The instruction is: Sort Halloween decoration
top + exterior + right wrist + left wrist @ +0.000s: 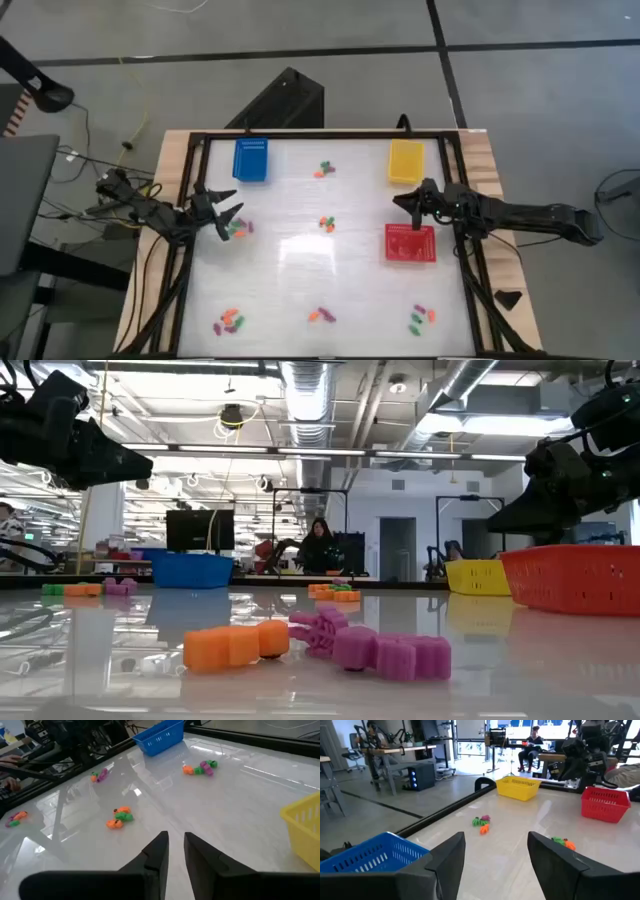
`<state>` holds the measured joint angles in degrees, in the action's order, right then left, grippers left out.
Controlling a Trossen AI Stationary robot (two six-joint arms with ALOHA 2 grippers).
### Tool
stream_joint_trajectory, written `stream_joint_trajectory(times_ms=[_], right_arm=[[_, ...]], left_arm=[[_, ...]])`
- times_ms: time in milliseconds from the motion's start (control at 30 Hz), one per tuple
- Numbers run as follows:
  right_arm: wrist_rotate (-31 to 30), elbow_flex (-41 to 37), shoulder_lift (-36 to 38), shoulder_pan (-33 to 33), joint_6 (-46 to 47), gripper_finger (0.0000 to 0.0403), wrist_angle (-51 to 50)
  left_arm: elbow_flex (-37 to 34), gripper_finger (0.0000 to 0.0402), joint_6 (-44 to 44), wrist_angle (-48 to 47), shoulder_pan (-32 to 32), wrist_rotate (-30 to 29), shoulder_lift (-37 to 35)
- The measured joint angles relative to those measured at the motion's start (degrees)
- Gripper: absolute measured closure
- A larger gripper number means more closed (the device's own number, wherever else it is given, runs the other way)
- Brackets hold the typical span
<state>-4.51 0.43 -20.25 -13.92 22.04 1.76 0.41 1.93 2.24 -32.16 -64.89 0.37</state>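
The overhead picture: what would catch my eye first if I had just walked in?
Three bright baskets on the white table: a blue basket and a yellow basket at the far edge, a red basket under the right end effector. Small clusters of orange, green and purple pieces lie scattered around. The left end effector hovers open over one cluster.

The right hand (174,851) hangs above the glossy white tabletop (240,805), its two dark fingers (155,857) close together with only a narrow gap between them, nothing in it. Ahead lie small clusters of Halloween decoration — two orange pieces and a green one (119,817) nearest, an orange, green and purple group (200,768) farther on. A blue basket (160,737) stands at the far edge; a yellow basket (305,827) sits near the hand.
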Motion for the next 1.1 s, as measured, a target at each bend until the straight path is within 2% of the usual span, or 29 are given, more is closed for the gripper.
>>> stream_joint_trajectory(times_ms=[200,433,633,733,900,1100], right_arm=[[0.0,0.0,0.0,0.0,0.0,0.031,0.0],[0.0,0.0,0.02,0.01,0.0,0.031,0.0],[0.0,0.01,0.0,-0.01,0.0,0.031,0.61],[-0.02,0.03,0.02,0.01,3.57,0.031,1.47],[-0.15,0.42,0.0,-0.04,18.66,0.031,2.37],[-0.2,0.55,0.02,-0.1,27.62,0.031,4.58]], left_arm=[[0.01,0.0196,0.13,0.0,0.0,-0.04,-0.01],[0.0,0.0196,7.53,-0.16,0.02,-1.05,-0.01],[0.01,0.0196,6.33,-0.17,0.02,-0.96,0.01],[0.0,0.0196,-4.4,0.23,0.02,0.83,-0.01],[0.01,0.0196,-30.51,1.07,0.02,5.91,0.01],[-0.01,0.0196,-47.81,1.33,0.02,1.06,-0.01]])
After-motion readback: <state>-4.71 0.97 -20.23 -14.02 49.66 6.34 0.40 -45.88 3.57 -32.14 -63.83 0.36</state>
